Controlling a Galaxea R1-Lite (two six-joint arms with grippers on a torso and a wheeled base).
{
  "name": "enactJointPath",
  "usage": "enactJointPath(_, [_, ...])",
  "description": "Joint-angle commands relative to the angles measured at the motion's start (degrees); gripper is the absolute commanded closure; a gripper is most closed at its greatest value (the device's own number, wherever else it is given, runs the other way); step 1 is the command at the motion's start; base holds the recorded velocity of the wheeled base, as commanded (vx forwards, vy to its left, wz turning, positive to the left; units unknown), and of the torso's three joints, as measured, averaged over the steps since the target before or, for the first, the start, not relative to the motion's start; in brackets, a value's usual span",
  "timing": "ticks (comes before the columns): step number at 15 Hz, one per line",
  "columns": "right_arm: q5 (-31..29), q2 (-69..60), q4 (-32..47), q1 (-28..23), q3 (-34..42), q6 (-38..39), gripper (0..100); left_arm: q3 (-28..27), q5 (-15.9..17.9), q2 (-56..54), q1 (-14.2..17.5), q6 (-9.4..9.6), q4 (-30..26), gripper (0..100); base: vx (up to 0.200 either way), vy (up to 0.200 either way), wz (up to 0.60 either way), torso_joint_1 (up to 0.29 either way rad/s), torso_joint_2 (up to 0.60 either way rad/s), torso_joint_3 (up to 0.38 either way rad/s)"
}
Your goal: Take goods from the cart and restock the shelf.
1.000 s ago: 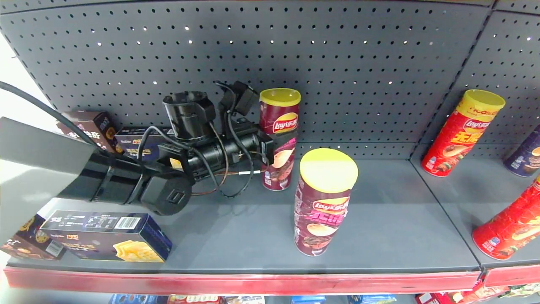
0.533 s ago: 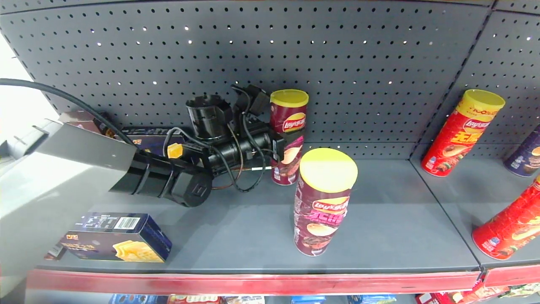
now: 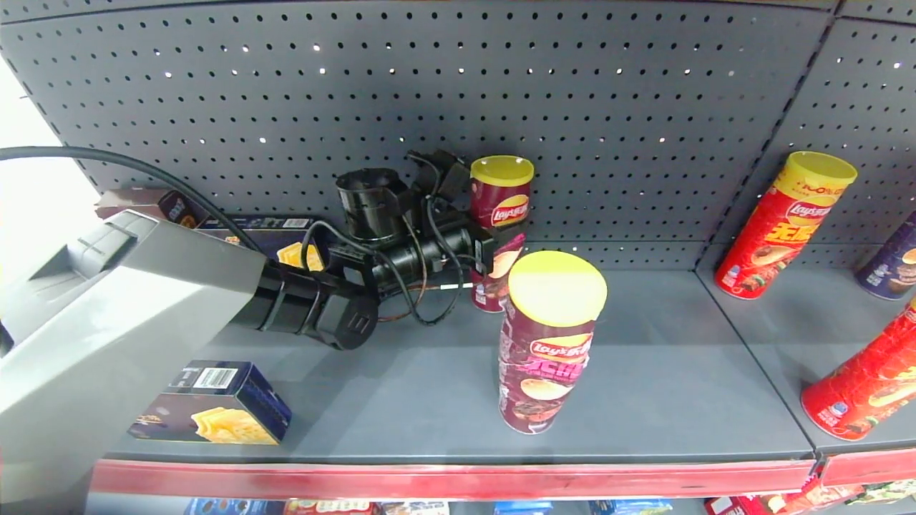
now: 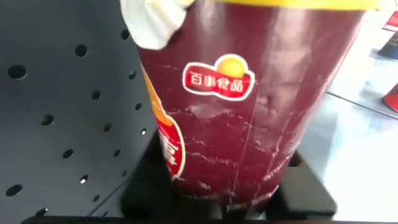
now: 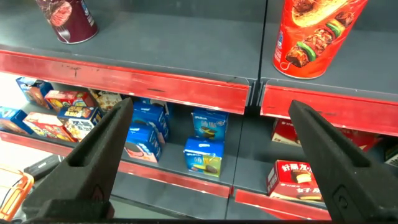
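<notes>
While upright, can (image 3: 502,194) in end effector (image 3: 492,248)

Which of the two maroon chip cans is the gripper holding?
The rear can by the pegboard, clamped in the left gripper; the front can stands free.

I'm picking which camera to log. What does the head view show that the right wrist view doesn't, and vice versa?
Head view only: the left pincer shut on the back maroon can by the pegboard. Right wrist view only: the open right pincer. Both: the front maroon can, the red shelf edge and boxed goods below it.
</notes>
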State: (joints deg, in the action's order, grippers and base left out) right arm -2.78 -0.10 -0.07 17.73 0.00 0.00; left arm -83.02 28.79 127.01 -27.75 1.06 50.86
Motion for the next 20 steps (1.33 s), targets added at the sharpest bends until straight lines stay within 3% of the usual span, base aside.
enactJointPath(1, [-0.03, 0.10, -0.01, 0.03, 0.00, 0.00, 0, 0.49, -0.05, 0.16, -0.03, 0.08, -0.41, 0, 0.000, 0.000, 0.00, 0.000, 0.00, 0.000])
enactJointPath(7, [-0.03, 0.10, -0.01, 0.03, 0.00, 0.00, 0, 8.49, -0.23, -9.94, 0.68, -0.01, -6.30, 0, 0.000, 0.000, 0.00, 0.000, 0.00, 0.000])
enactJointPath(10, [0.05, 0.10, -0.01, 0.03, 0.00, 0.00, 0, 12.62, -0.41, -13.02, 0.68, 0.70, -6.47, 0, 0.000, 0.000, 0.00, 0.000, 0.00, 0.000])
enactJointPath(13, [0.05, 0.10, -0.01, 0.03, 0.00, 0.00, 0, 17.54, -3.75, -14.78, 1.55, 7.46, -9.81, 0, 0.000, 0.000, 0.00, 0.000, 0.00, 0.000])
enactJointPath(14, [-0.03, 0.10, -0.01, 0.03, 0.00, 0.00, 0, 18.15, -5.06, -14.95, 1.64, 8.43, -11.13, 0, 0.000, 0.000, 0.00, 0.000, 0.00, 0.000])
enactJointPath(20, [-0.03, 0.10, -0.01, 0.03, 0.00, 0.00, 0, 17.63, -10.25, -14.43, 1.73, 8.87, -11.75, 0, 0.000, 0.000, 0.00, 0.000, 0.00, 0.000])
